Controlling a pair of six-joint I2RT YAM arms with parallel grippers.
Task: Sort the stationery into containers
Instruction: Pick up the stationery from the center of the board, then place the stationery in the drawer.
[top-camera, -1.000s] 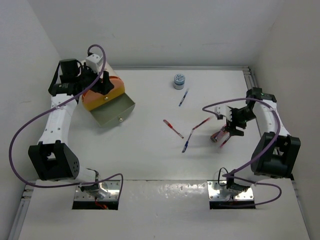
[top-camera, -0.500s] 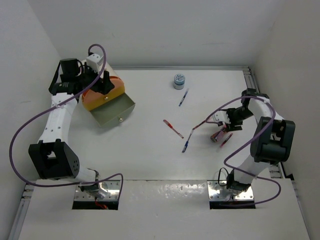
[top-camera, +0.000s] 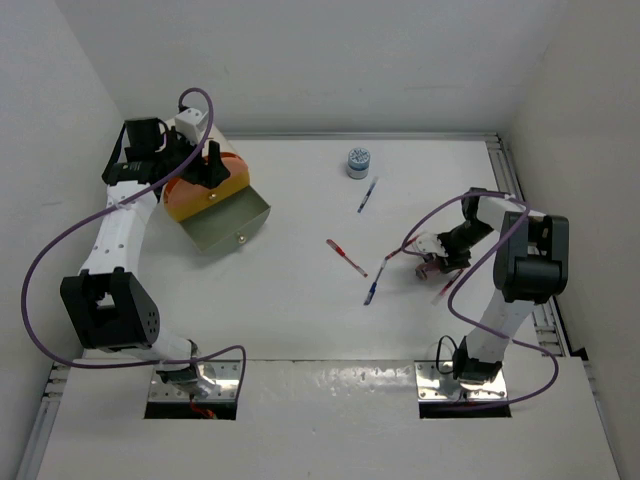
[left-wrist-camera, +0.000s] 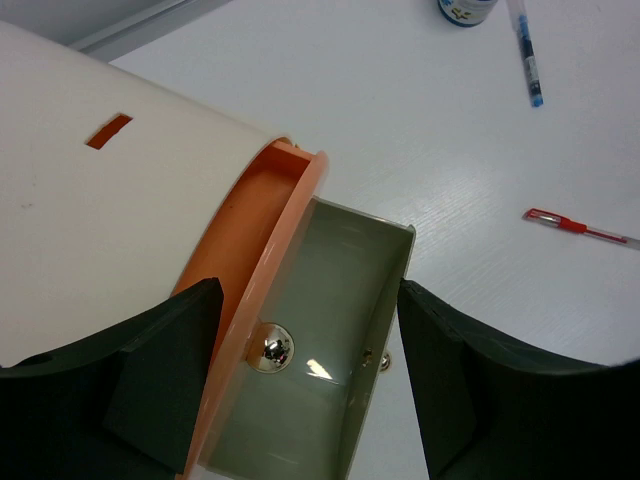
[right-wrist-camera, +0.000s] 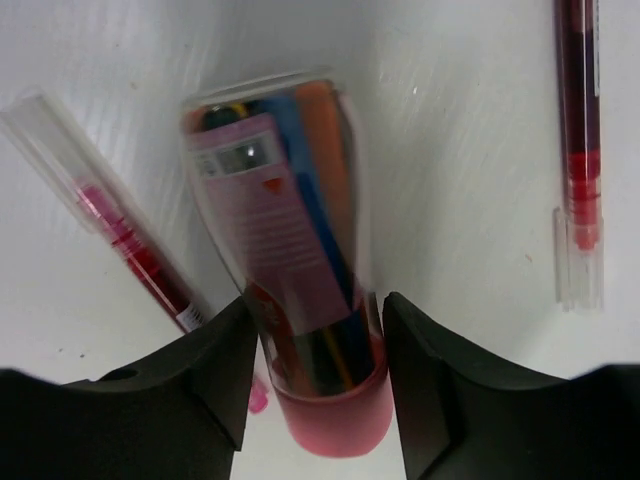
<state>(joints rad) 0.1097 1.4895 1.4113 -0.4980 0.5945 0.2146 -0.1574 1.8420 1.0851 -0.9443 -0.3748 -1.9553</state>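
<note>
— Clamped or not, that right gripper (right-wrist-camera: 315, 305): what do you make of it?

— Hard to call. Its fingers (right-wrist-camera: 200, 380) straddle the pen pack (right-wrist-camera: 290, 230), each drawn up against a side of the clear case. I cannot tell whether they press it or merely flank it.

— Where does the pack lie?

— Flat on the table (top-camera: 300, 330), on the right side, about midway between near and far. It sits directly under the claw, pink end toward the wrist. Its long axis runs crosswise to the line on which the jaws shut, so they meet its long sides.

— Anything in the way?

— A slanted red pen (right-wrist-camera: 110, 225) lies just beside the pack, its lower end running in by one finger. I think it could get nipped along with the pack. A second red pen (right-wrist-camera: 580, 150) lies apart on the other flank.

— And the drawer box?

— Far left, well apart from the pack. The drawer box stands upright, its grey-green lower drawer pulled open. The left gripper (left-wrist-camera: 308, 290) is at its rim, jaws wide; gripping or not, I cannot tell.

— So the right arm is nearer the pack.

— By far. My guess is that it grips, lifts and carries leftward.
</note>
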